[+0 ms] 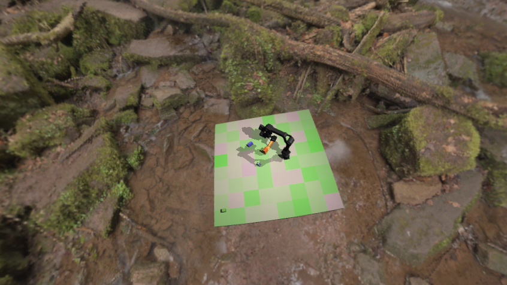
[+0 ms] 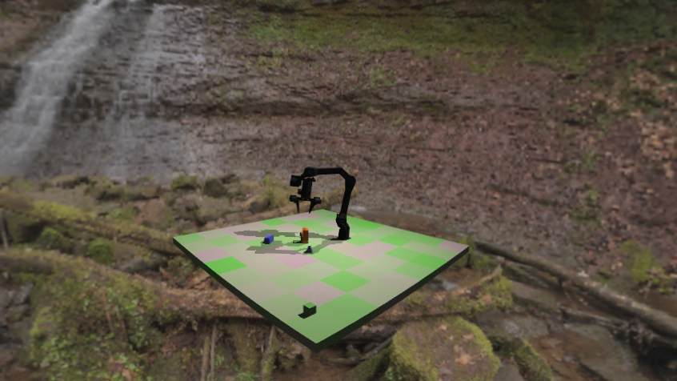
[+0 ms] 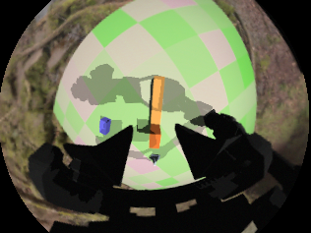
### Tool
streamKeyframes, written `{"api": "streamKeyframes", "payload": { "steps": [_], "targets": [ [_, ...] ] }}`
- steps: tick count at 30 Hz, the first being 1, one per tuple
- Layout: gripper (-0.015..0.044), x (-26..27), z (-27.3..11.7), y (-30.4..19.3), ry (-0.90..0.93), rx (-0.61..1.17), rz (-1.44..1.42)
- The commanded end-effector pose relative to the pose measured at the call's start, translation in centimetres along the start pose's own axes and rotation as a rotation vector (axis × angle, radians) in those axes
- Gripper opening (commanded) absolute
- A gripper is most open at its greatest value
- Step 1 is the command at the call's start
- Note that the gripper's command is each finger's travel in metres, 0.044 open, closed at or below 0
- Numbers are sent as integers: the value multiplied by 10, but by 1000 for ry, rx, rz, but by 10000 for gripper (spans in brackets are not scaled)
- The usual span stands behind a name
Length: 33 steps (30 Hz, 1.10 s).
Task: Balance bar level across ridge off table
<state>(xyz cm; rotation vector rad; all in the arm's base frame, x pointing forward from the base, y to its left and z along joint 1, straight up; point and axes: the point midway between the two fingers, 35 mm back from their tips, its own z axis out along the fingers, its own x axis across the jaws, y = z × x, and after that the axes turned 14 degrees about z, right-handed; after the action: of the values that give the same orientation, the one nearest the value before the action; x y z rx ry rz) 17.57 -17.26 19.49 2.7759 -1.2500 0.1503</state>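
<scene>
The orange bar [image 1: 269, 145] [image 2: 305, 235] [image 3: 156, 104] is on the checkered table [image 1: 311, 202] [image 2: 350, 302], seen nearly end-on in the exterior view. I cannot tell whether it lies fully flat. The ridge, a small dark grey-blue wedge [image 1: 258, 164] [image 2: 309, 250] [image 3: 155, 158], stands apart from it, just beyond its darker orange end. My gripper [image 2: 303, 210] [image 3: 155, 127] is open and empty, pointing down, above the bar. In the wrist view the bar shows between the two fingertips. The gripper's fingers are hard to make out in the top view.
A blue block [image 1: 250, 143] [image 2: 269, 238] [image 3: 104, 125] lies to the left of the bar. A green block [image 1: 223, 210] [image 2: 309, 309] sits near the front corner of the table. The arm's base stands to the right of the bar in the top and exterior views.
</scene>
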Motion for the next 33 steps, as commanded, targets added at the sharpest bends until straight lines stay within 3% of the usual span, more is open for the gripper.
{"api": "streamKeyframes", "payload": {
  "steps": [1,10,25,33],
  "targets": [
    [315,-6,10,-15,-87,39,64],
    [315,-7,23,-18,-104,44,77],
    [315,-18,116,-23,-104,45,78],
    [315,-19,123,-23,-104,44,78]
  ]
}}
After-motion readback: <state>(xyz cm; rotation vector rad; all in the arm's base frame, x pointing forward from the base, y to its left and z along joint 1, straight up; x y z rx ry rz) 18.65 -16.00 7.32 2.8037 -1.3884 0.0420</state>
